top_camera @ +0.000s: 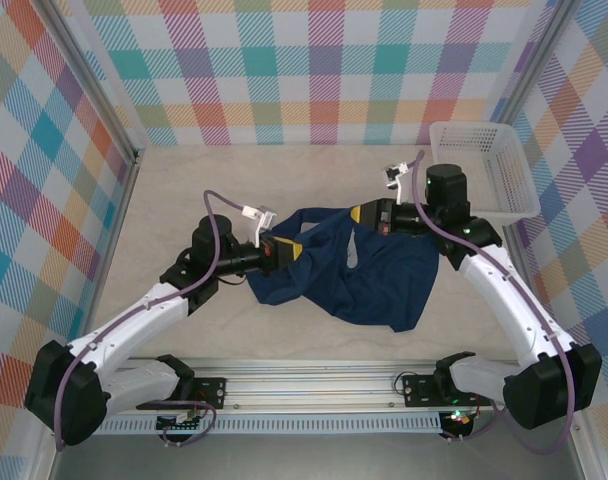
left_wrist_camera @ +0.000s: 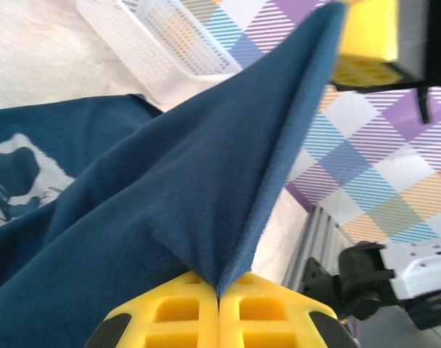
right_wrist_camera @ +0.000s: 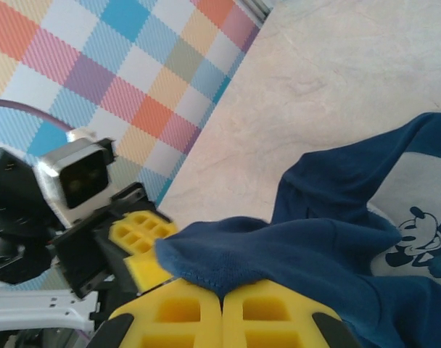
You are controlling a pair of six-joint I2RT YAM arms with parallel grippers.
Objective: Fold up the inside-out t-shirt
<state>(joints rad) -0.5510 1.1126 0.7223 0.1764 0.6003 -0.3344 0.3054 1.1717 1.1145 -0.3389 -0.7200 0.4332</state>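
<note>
Both grippers are clenched on the inside-out t-shirt point(top_camera: 364, 285): the left gripper point(top_camera: 287, 249) pinches an edge at centre-left of the overhead frame, the right gripper point(top_camera: 361, 213) another edge just above centre. Cloth runs taut between them, the rest bunched on the table point(top_camera: 284, 170) at mid-frame. Each pinch looks shallow, so pulling apart could slip an edge free or twist the shirt

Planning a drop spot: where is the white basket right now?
In the top view, the white basket sits at the table's far right corner, right of the blue shirt.
</note>
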